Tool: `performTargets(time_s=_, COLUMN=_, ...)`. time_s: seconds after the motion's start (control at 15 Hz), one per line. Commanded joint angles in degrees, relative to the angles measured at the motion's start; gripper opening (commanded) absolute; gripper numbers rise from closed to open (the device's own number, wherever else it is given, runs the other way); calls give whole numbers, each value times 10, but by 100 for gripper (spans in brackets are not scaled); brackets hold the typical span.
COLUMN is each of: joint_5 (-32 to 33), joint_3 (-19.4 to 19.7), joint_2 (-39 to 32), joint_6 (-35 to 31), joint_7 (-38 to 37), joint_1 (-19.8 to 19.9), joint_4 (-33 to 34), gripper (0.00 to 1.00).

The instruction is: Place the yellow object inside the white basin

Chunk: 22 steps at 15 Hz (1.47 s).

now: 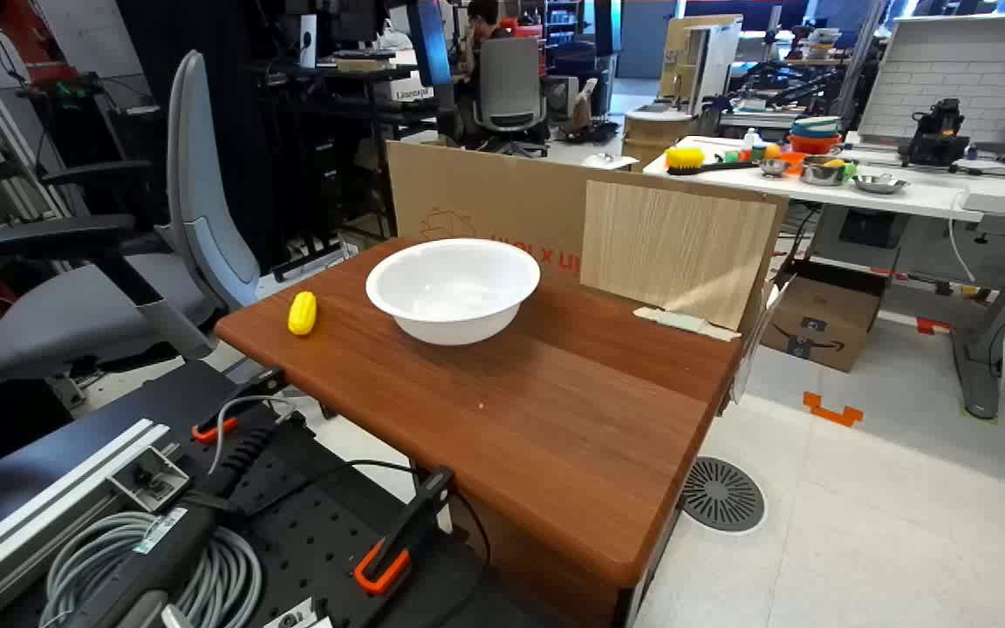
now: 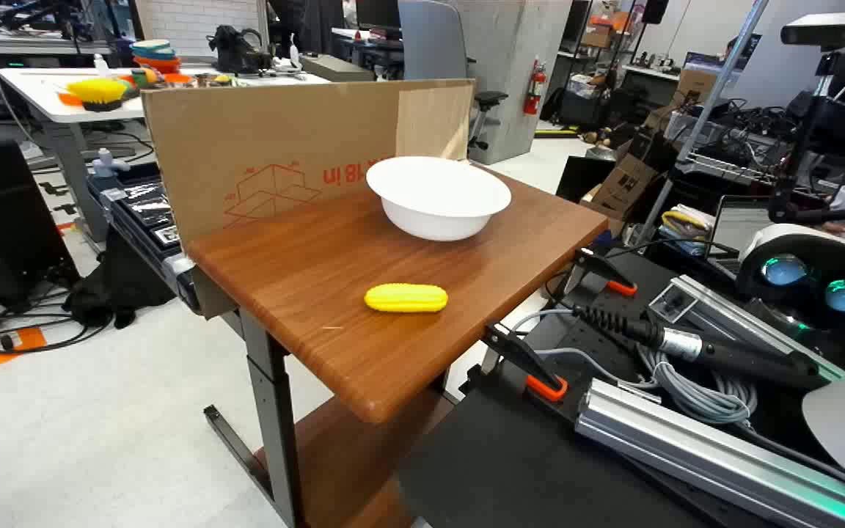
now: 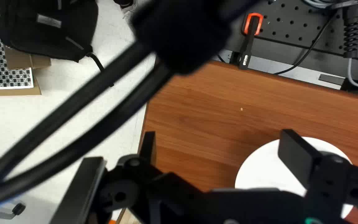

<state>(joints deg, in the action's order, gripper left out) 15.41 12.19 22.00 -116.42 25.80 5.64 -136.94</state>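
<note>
The yellow object point(image 1: 302, 314) is small, oblong and ribbed. It lies on the wooden table near an edge, apart from the basin; it also shows in an exterior view point(image 2: 405, 298) and is out of view in the wrist view. The white basin point(image 1: 454, 324) stands upright on the table; it shows in both exterior views point(image 2: 441, 213) and partly in the wrist view point(image 3: 266, 168), where the gripper covers some of it. My gripper point(image 3: 218, 140) shows in the wrist view and at the top edge of one exterior view. Its fingers are wide apart with nothing between them, above the table and the basin's side.
The brown table point(image 1: 502, 410) has a cardboard panel point(image 2: 268, 147) standing along its far side. Black clamps with orange pads point(image 1: 406, 532) hold the edge by the black perforated base. A grey office chair point(image 1: 197, 192) stands beside the table. Dark cables point(image 3: 82, 102) cross the wrist view.
</note>
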Motion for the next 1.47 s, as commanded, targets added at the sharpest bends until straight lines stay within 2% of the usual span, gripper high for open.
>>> performTargets(time_s=0.0, joint_5=-1, joint_3=-2, joint_2=0, joint_6=1, joint_7=1, joint_1=2, joint_4=1, gripper=100)
performTargets(time_s=0.67, joint_5=-1, joint_3=-2, joint_2=0, joint_6=1, joint_7=1, joint_1=2, joint_4=1, gripper=100)
performTargets(time_s=0.8, joint_5=-21, joint_3=-2, joint_2=-9, joint_6=-18, joint_7=7, joint_1=-8, joint_4=12, gripper=100)
performTargets(time_s=1.07, joint_5=-45, joint_3=-32, joint_2=-44, joint_6=-66, joint_7=-5, joint_1=-40, joint_4=22, gripper=100)
performTargets(time_s=1.2, joint_5=-56, joint_3=-45, joint_2=-71, joint_6=-80, joint_7=42, joint_1=-70, joint_4=24, gripper=100)
performTargets(time_s=1.4, joint_5=-63, joint_3=-77, joint_2=-114, joint_6=-92, joint_7=75, joint_1=-104, joint_4=24, gripper=100)
